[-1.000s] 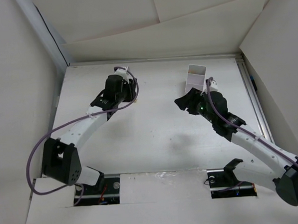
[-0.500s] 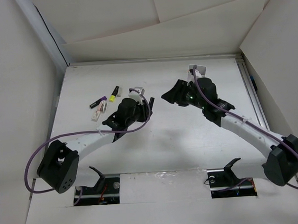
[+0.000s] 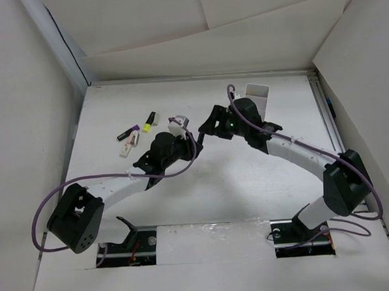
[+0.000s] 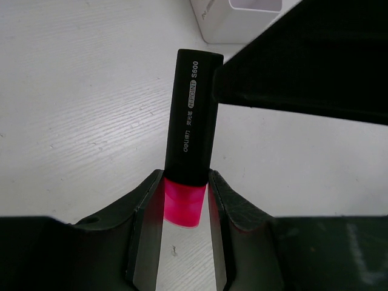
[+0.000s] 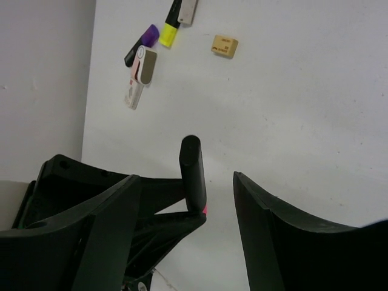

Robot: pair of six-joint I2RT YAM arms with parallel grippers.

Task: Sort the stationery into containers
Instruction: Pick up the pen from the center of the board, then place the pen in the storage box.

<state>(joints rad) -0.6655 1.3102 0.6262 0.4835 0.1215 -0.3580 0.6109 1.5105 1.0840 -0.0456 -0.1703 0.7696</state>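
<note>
Top external view: the left gripper (image 3: 179, 128) and right gripper (image 3: 210, 124) meet over the middle of the white table (image 3: 235, 182), close together. The white rectangular plastic box (image 3: 257, 90) stands at the far side, just behind the right arm. Loose stationery lies well to the left. What the left gripper carries is too small to tell here.

Left wrist view: the left gripper (image 4: 185, 182) pinches a pink highlighter marker with a black cap (image 4: 193, 109) by its pink end. The marker's long axis runs straight away from the fingers, with the cap pointing towards the box (image 4: 242, 24). The right gripper's dark bulk sits just beside the cap; contact cannot be told.

Right wrist view: the right gripper (image 5: 187, 179) has its 2 fingers (image 5: 273, 236) spread wide, with the black cap (image 5: 193, 163) standing in the gap between them, not yet clamped. Beyond lie a small tan eraser block (image 5: 224, 46), a yellow highlighter (image 5: 170, 30), a purple highlighter (image 5: 142, 45) and a white-and-pink stick (image 5: 140, 76).

This looks like a handover. The right gripper is nearer the box and would need to close across the cap.
</note>
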